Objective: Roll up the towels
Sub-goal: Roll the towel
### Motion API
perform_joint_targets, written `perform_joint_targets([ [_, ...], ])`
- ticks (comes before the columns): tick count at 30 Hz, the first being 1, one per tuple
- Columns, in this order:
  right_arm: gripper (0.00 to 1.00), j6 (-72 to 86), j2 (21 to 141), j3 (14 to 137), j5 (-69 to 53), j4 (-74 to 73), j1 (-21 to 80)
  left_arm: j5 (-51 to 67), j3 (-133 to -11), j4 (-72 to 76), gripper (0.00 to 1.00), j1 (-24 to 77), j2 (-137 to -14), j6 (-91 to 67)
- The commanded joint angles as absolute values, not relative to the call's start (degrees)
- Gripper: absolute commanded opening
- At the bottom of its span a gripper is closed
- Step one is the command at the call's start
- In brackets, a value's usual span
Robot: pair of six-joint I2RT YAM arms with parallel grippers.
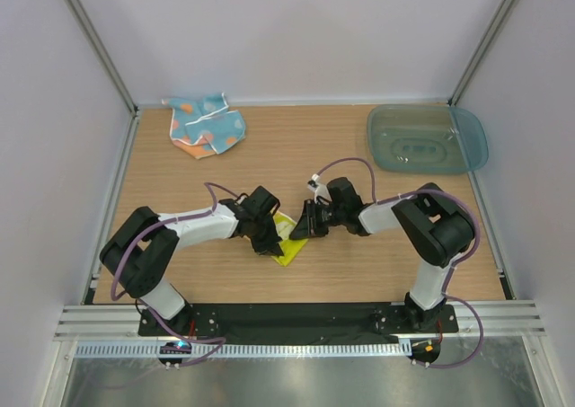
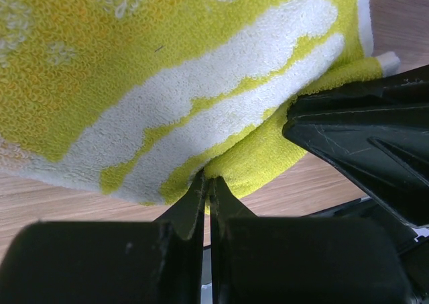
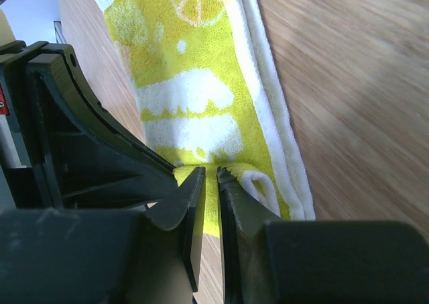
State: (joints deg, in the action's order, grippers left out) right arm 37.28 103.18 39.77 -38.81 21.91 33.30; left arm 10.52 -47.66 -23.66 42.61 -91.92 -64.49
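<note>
A yellow-green and white towel lies folded in a narrow strip on the table's near middle. My left gripper is shut on its edge; in the left wrist view the towel fills the top and the jaws pinch its fold. My right gripper is slightly open at the same end from the other side; in the right wrist view the towel stretches away and the fingertips are at its curled end. A second towel, teal with orange patches, lies crumpled at the back left.
A clear teal plastic bin lid or tray sits at the back right. The wooden table is walled by white panels on three sides. The two grippers are nearly touching each other.
</note>
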Motion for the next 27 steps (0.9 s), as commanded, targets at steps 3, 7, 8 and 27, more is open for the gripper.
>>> perform_joint_targets([
  [3,0.2,35.6,104.42,40.96,-37.71,24.44,31.73,6.94,-46.06,-26.72,0.0,42.01,-92.99,-63.19],
  [7,0.19,33.05,101.26,41.57,-35.78,18.47,29.02,7.03,-45.88,-26.63,0.0,41.92,-92.99,-63.28],
  [8,0.18,32.61,99.77,41.66,-34.64,17.59,28.39,6.94,-45.88,-26.63,0.0,42.01,-92.73,-63.37],
  [27,0.54,33.4,79.29,39.56,-30.32,4.4,23.55,7.21,-45.62,-26.1,0.0,42.01,-92.46,-63.28],
])
